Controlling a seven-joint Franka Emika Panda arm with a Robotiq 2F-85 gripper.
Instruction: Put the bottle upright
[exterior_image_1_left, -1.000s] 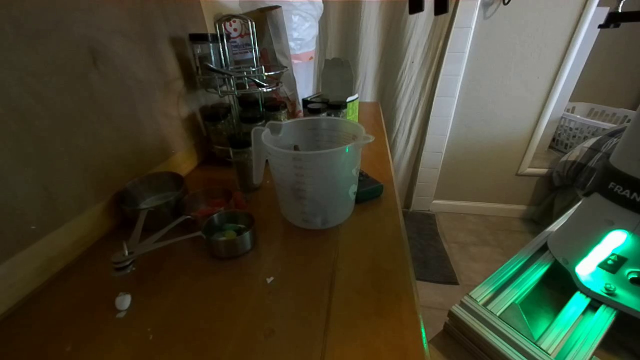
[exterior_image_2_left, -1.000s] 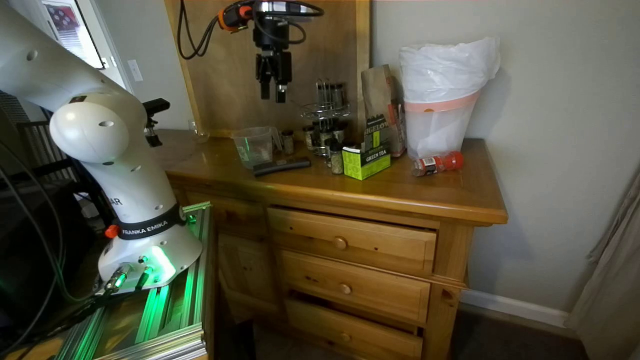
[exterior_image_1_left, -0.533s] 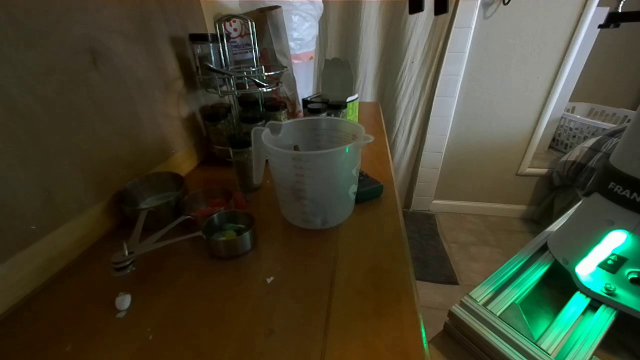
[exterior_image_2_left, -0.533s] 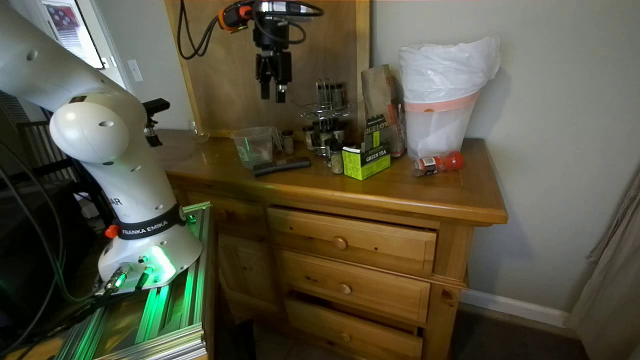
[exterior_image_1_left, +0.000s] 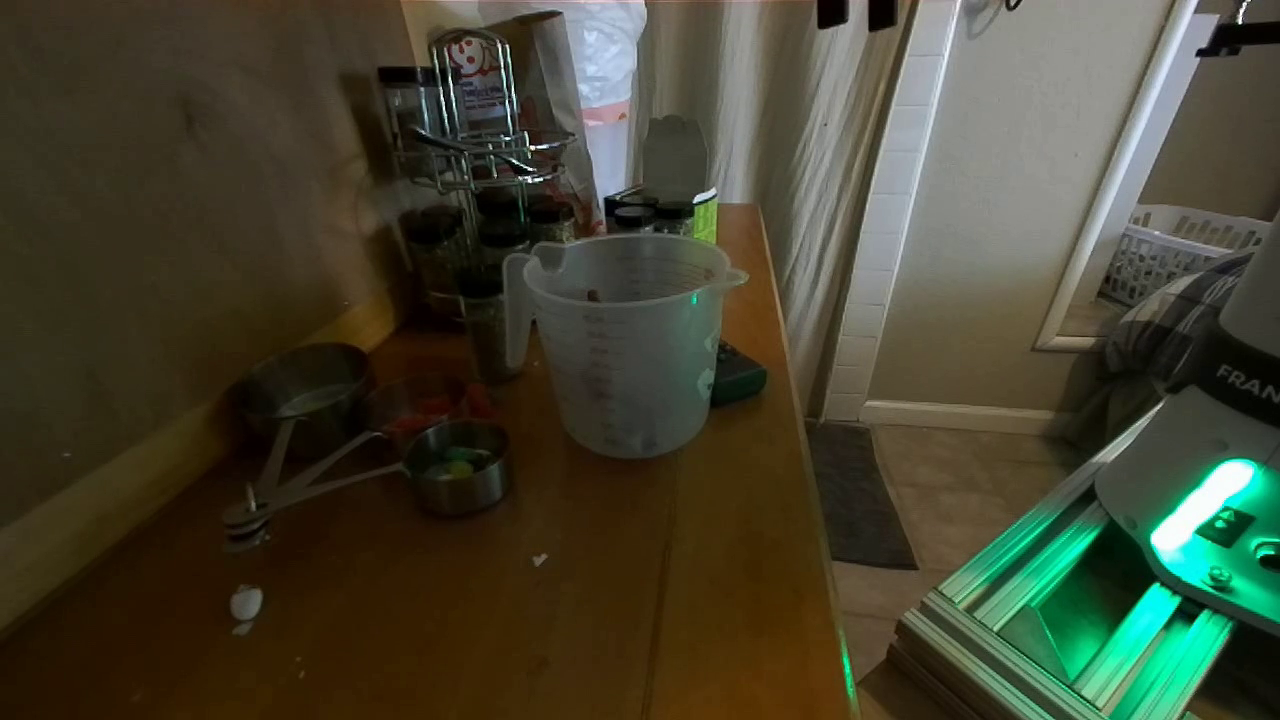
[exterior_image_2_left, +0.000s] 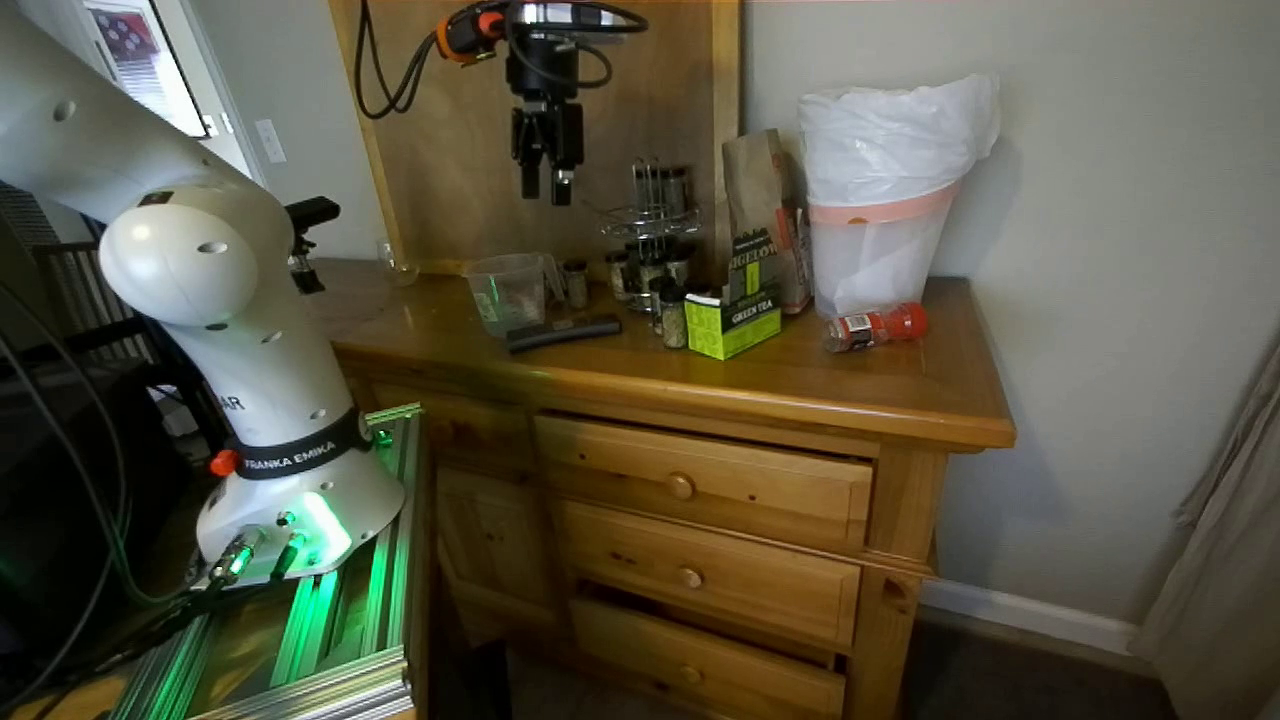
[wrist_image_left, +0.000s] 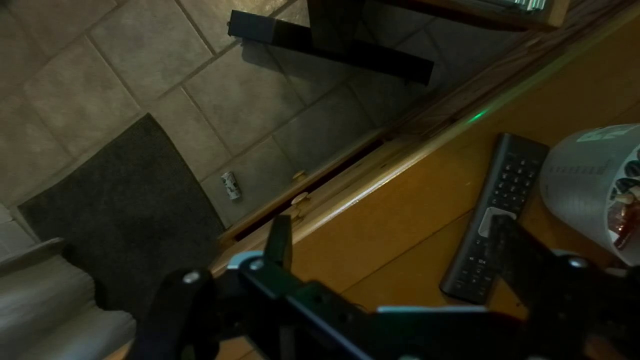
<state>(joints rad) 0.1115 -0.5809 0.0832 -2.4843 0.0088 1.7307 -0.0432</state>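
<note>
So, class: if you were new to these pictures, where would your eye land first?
Probably on the white arm, a green light glowing low on it, at the left of an exterior view. Next might come the bottle, bright red at one end, lying on its side on the dresser in front of the bin. The black hand hangs open above the dresser.

On the left in an exterior view, the black band (exterior_image_2_left: 300, 458) round the white, rounded robot arm (exterior_image_2_left: 200, 255) reads FRANKA EMIKA, with AR on the arm just above. Farther right, the lime-green and black cardboard box (exterior_image_2_left: 735, 325) reads IGELOW on its raised flap (exterior_image_2_left: 753, 265) and GREEN TEA lower down. At the right edge in an exterior view, the cut-off band (exterior_image_1_left: 1235, 375) shows FRAN.
</note>
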